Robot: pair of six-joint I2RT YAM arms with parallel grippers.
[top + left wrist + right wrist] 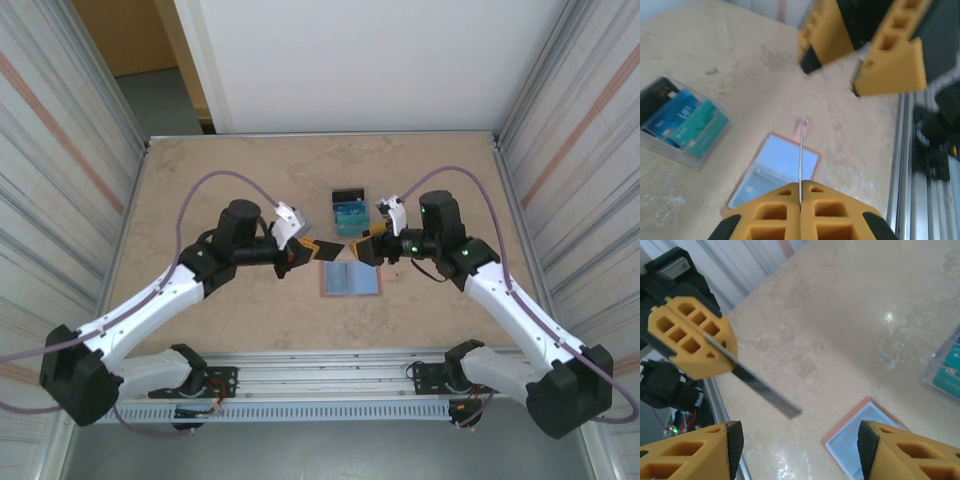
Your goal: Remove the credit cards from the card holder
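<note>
Holder in front, box behind.
The salmon folding card holder lay on the beige stone-look table; the clear plastic box of credit cards stood just behind it.

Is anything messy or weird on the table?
Nothing looks spilled or broken. The salmon folding card holder lies open and flat, and coloured cards sit tidily in the clear plastic box. The one odd sight: the left gripper pinches a thin dark card by one end in mid-air.
</note>
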